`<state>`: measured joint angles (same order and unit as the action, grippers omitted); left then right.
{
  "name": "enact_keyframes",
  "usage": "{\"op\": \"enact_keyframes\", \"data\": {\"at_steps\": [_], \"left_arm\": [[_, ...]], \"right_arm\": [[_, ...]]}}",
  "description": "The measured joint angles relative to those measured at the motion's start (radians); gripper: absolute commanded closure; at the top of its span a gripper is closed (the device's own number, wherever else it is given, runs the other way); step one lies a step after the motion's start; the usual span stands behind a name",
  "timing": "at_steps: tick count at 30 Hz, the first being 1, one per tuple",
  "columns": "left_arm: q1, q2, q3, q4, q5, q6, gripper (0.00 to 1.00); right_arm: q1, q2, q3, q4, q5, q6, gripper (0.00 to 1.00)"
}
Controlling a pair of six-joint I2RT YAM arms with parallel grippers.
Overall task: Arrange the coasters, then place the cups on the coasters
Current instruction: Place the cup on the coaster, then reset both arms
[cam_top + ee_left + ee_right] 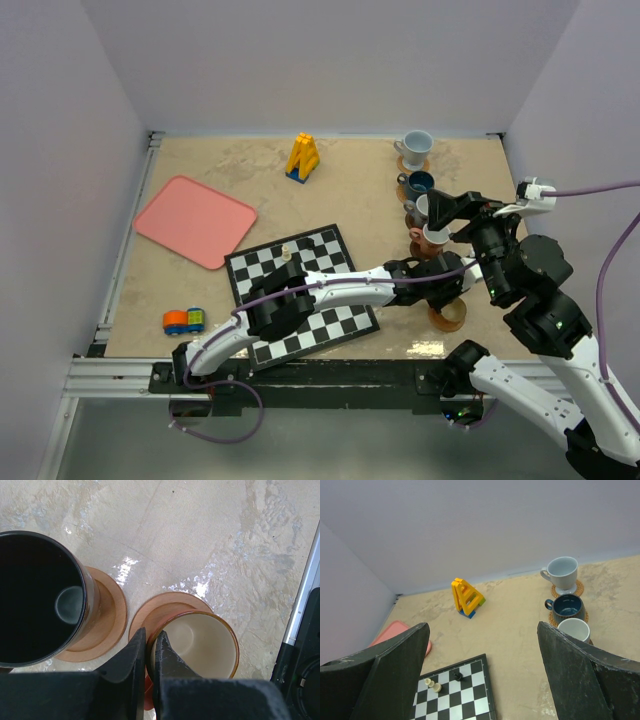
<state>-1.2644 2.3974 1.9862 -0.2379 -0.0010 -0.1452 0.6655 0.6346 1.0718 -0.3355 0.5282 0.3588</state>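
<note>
Rim of tan cup (pixel 202 641) pinched by left claw (pixel 151 634)

bright, even overhead light, soft shadows, a sharp top view
white glare patches sit on the desk (pixel 200 530) in the left wrist view and along its near edge from above; the black cup (pixel 35 600) reads as a dark well with one pale reflection; the jaws close to both wrist lenses show dark and slightly soft-edged
</note>
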Motion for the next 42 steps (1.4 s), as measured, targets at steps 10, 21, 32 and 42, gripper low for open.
{"op": "enact_keyframes", "data": {"at_steps": [10,21,32,42], "left_arm": [[0.000,0.000,0.000,-0.008,0.000,0.000,0.76],[0.000,-0.001,0.000,-0.018,-0.005,0.000,0.51],[0.000,-0.103,-0.135,0.124,-0.034,0.001,0.44],[0.000,-0.312,-0.405,0.401,-0.043,0.008,0.35]], "right_arm": [[0.000,0.000,0.000,0.000,0.000,0.000,0.06],[0.000,0.000,0.000,0.000,0.000,0.000,0.06],[0.000,0.000,0.000,-0.002,0.002,-0.001,0.06],[0.000,0.043,0.095,-0.044,0.000,-0.003,0.02]]}}
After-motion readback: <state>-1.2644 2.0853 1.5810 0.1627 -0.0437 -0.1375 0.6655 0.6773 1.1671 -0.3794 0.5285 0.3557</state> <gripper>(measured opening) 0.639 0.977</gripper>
